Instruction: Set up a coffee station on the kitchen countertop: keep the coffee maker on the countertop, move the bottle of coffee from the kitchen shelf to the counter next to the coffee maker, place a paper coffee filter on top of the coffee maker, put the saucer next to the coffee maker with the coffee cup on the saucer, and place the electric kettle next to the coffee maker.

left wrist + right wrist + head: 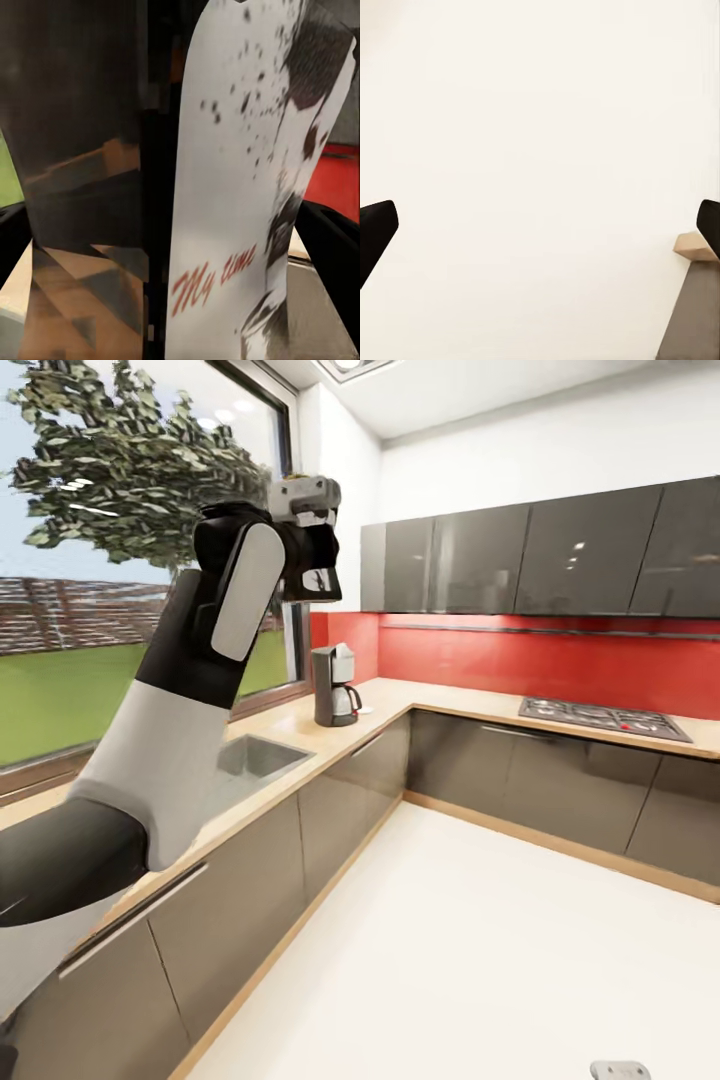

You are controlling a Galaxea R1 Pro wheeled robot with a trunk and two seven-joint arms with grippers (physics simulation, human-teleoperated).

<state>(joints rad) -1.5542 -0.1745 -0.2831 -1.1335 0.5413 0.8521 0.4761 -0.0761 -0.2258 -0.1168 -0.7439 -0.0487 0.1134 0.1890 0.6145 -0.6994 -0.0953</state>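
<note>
Yellow-topped squat bottle of coffee sits clamped in the left pincer, next needing setting beside the tall black coffee maker on the pale wood surface; the right pincer is spread apart.

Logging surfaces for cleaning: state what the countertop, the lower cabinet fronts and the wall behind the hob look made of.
Kitchen countertop: pale wood-look board, matte, faint grain. Cabinet fronts: dark grey glossy panels, possibly lacquer or laminate, reflecting the floor. Wall behind the hob: smooth red panel, jointless; could be glass or paint.

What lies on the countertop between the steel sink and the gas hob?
In the head view, the coffee maker stands on the kitchen countertop between the sink and the hob.
</note>
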